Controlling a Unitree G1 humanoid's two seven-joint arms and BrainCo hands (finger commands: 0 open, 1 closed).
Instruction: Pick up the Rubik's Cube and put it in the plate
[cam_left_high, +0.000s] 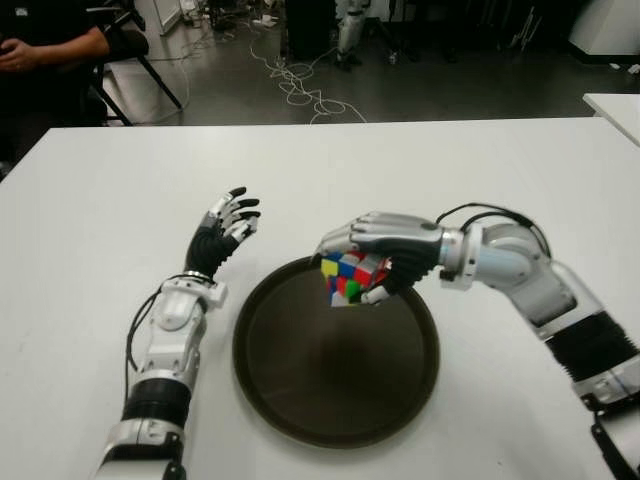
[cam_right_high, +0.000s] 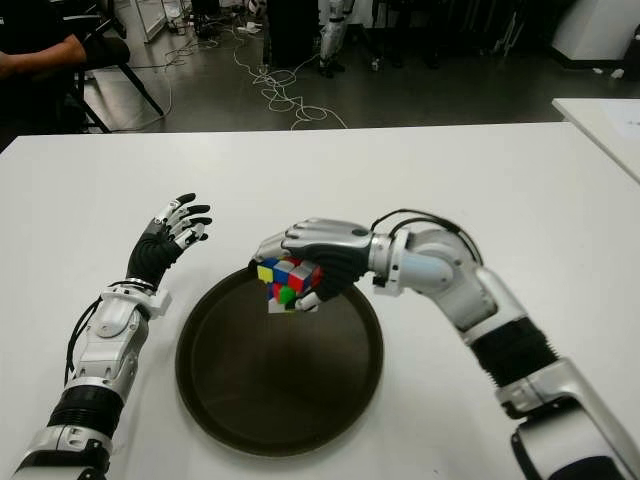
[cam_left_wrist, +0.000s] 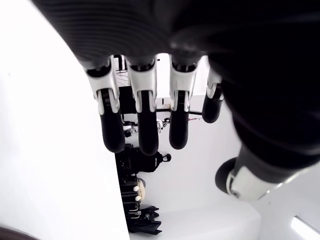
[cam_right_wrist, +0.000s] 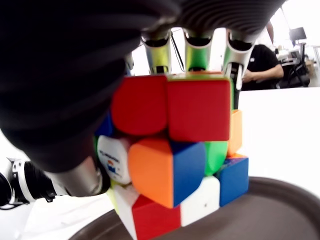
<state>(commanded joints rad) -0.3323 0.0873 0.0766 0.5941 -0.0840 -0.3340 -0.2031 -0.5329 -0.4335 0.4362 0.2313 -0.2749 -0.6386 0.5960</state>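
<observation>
While the Rubik's Cube (cam_left_high: 348, 276) is clasped in the right hand (cam_left_high: 378, 255), it is held over the far rim of the plate (cam_left_high: 300, 395), just inside the dark tray's edge. The cube is seen to be gripped from above, with the fingers (cam_right_wrist: 197, 47) wrapped over its far face and the thumb pressed against its near side; in the right wrist view the cube's layers appear twisted out of line, so that red, orange, blue, green and white tiles are shown at skewed angles. Whether the cube's lowest corner touches the plate cannot be told; in the right wrist view the brown surface is seen close beneath it.

The plate is set on the white table (cam_left_high: 500, 170) near its front edge, between the two arms. The left hand (cam_left_high: 226, 232) is shown beside the plate's left rim, raised with the palm turned toward the plate; its fingers (cam_left_wrist: 147, 132) are extended and slack, and nothing is held in them.

Beyond the table's far edge, cables (cam_left_high: 300, 85) are scattered on the floor, and a seated person (cam_left_high: 45, 50) is partly visible past the far left corner.
</observation>
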